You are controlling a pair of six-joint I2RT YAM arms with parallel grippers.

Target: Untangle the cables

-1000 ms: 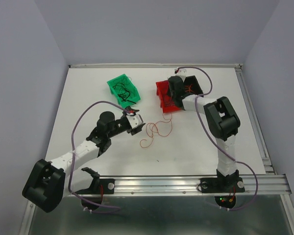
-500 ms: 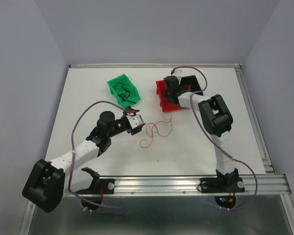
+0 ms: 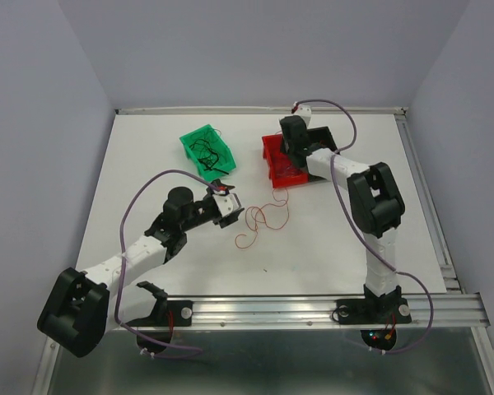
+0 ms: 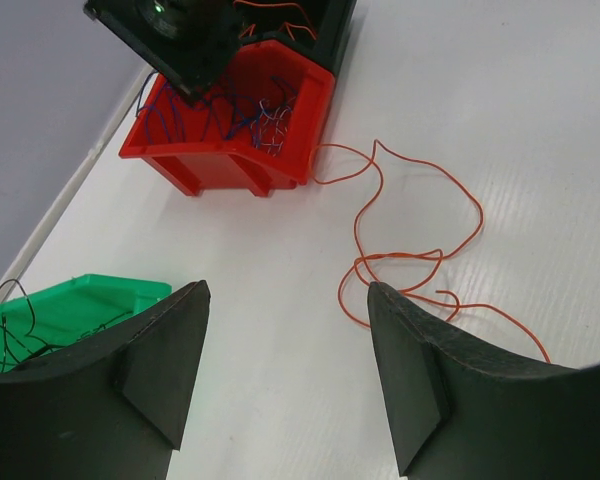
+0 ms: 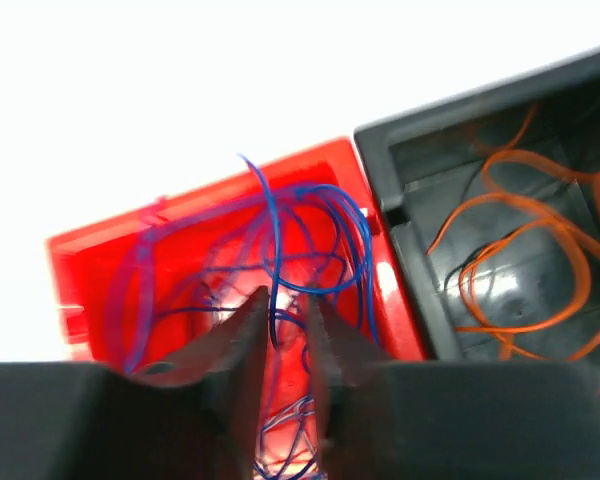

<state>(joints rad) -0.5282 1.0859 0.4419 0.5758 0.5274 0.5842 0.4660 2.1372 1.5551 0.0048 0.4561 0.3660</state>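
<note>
A loose orange-red wire (image 3: 260,220) lies in loops on the white table, also in the left wrist view (image 4: 420,235). My left gripper (image 3: 228,206) is open and empty just left of it, well above the table (image 4: 285,345). The red bin (image 3: 277,169) holds blue-purple wires (image 5: 310,225). My right gripper (image 3: 294,141) hovers over this bin. Its jaws stand a narrow gap apart (image 5: 283,305), with a blue strand (image 5: 276,325) hanging between them. The black bin (image 5: 500,230) holds orange wires (image 5: 525,250). The green bin (image 3: 207,150) holds black wires.
The red bin (image 4: 230,150) and black bin (image 3: 323,141) stand side by side at the back middle, the green bin (image 4: 70,310) to their left. The grey walls close the table at the back and sides. A metal rail (image 3: 313,309) runs along the near edge.
My right wrist has risen a little over the red bin. The left arm and the orange-red wire have not moved.
</note>
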